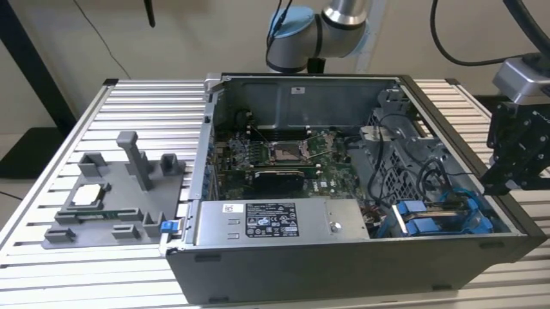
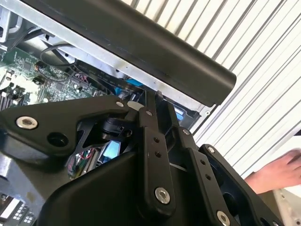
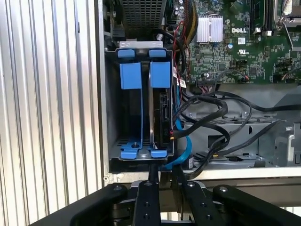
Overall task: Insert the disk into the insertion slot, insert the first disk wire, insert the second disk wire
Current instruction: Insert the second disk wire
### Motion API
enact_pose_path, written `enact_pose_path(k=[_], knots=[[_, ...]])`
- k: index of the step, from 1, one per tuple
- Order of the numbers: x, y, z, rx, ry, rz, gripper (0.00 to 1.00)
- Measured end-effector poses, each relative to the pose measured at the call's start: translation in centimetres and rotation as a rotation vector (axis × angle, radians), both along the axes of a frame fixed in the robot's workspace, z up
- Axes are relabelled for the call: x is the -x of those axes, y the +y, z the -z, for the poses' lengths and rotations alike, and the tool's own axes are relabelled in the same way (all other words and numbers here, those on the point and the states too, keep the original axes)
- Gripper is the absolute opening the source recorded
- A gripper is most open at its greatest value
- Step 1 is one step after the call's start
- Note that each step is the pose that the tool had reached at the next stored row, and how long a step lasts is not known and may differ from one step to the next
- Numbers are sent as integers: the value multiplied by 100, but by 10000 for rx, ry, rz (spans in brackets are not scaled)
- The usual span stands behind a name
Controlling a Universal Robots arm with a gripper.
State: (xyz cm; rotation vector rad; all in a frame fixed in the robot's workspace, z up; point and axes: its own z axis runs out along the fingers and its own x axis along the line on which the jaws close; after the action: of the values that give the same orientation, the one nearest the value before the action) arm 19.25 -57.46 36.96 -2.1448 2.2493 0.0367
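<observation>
The disk [image 3: 162, 115] stands on edge in its blue carrier inside the insertion slot [image 3: 111, 108], a grey drive cage with blue tabs at the case's corner [image 1: 442, 217]. A blue cable [image 3: 185, 146] and black wires [image 3: 211, 113] run to the disk's exposed end. My gripper [image 3: 160, 170] hovers just outside the case wall, in line with the cage, apart from the disk. Its fingers are open with nothing between them. In the exterior view the gripper [image 1: 503, 185] hangs beside the case on the exterior view's right. The second wrist view has the gripper [image 2: 153, 96] against the case rim.
The open computer case [image 1: 344, 270] lies on a slatted table [image 1: 138, 103]. Inside it are a silver power-supply box [image 1: 275, 220] and the motherboard [image 1: 284, 161]. A grey fixture [image 1: 112, 199] with small parts sits at the exterior view's left. A person's hand [image 2: 277, 172] rests on the table nearby.
</observation>
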Motion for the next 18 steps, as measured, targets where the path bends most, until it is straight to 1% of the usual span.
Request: enact_pose_path(k=[2,4,5,6,9,10,12,13,16,18], knots=[[-4,0,6,-47,1,-1,100],[-5,0,15,-150,5,2,100],[-5,0,18,-223,7,4,100],[-6,0,22,-293,9,4,0],[-8,-8,35,-438,13,8,0],[-9,-8,37,-540,14,11,0],[-9,-9,37,-855,16,17,0],[-9,-9,38,-976,18,18,0],[-7,-9,27,-1103,18,18,0],[4,-9,4,-1243,19,19,0]])
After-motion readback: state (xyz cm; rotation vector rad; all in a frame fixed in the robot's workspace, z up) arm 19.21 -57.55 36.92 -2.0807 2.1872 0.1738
